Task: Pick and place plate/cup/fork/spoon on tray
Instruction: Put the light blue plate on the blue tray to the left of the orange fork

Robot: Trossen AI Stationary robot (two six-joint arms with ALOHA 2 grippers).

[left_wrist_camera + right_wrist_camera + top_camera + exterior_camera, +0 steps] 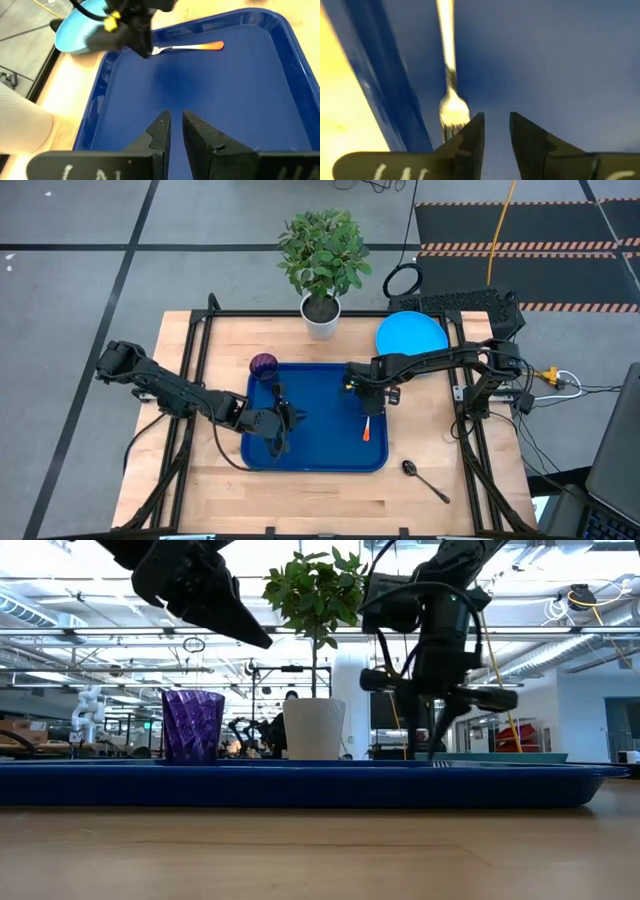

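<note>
Right gripper [494, 125]: two dark fingers [470, 137] set slightly apart, nothing between them, poised low over the floor of the dark blue tray [560, 60]. Fork [449, 75]: lying on the tray floor, silver tines just beside one finger, handle running away from the gripper. Tray rim alongside the fork; pale wooden surface [340, 100] beyond it.

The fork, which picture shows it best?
The left wrist view: the whole fork lies on the tray, tines to orange handle. The right wrist view crops it, the high view makes it tiny, the low view hides it.
</note>
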